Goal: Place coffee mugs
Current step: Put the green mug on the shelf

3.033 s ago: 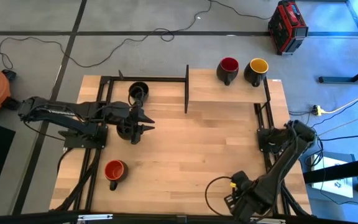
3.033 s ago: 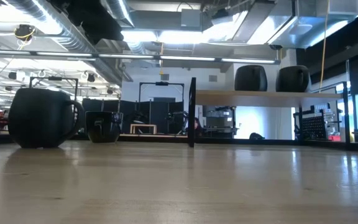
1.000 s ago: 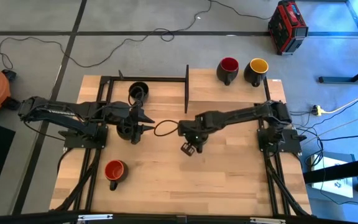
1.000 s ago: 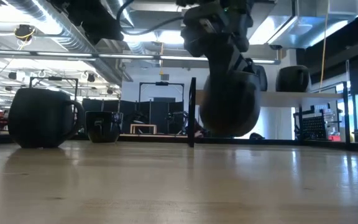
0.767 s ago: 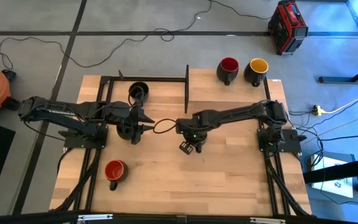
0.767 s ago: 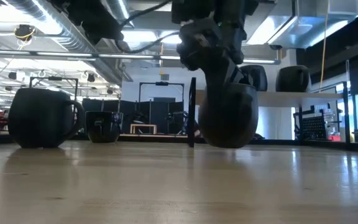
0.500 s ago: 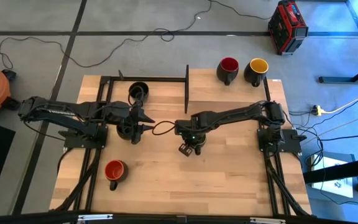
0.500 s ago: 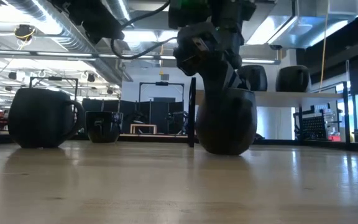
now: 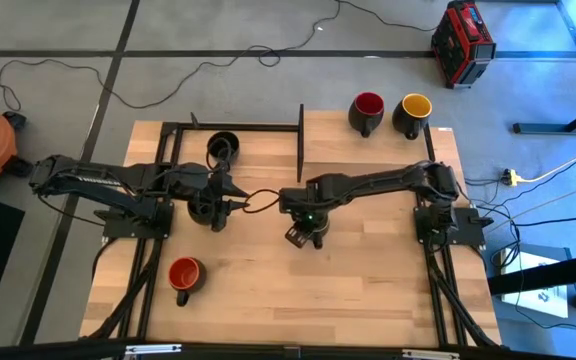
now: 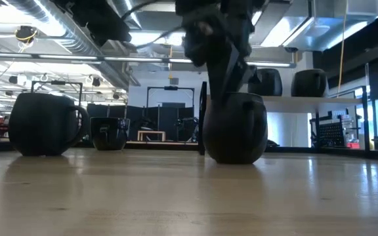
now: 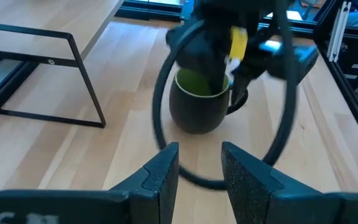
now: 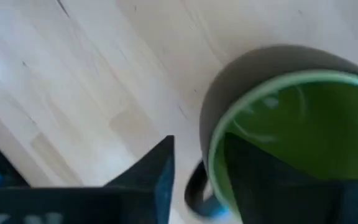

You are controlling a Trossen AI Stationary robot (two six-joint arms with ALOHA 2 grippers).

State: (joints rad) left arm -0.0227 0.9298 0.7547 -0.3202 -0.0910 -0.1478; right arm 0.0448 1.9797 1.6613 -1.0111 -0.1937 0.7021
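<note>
The green-inside mug stands upright on its base at the table's middle, also clear in the low view and the left wrist view. My right gripper comes down on it from above, opening around its rim. My left gripper hovers open to the mug's left, pointing at it, its fingers apart and touching nothing. A red-inside mug stands near left. A black mug stands far left. A red mug and a yellow mug stand on the raised shelf. My right gripper is letting go of the green mug's rim, next to the handle. One finger is inside the cup and the other finger outside. The fingers come from above, pointing down. The mug stands upright with its base on the table.
A raised wooden shelf on a black frame takes up the far right of the table, with a black upright divider at its left end. A black cable loops between the two grippers. Bare wood lies toward the near edge.
My right gripper has come down and shifted toward the table's left with the green mug. The mug hung tilted above the table; its base has met the wood and it now stands upright. The left arm has kept still.
</note>
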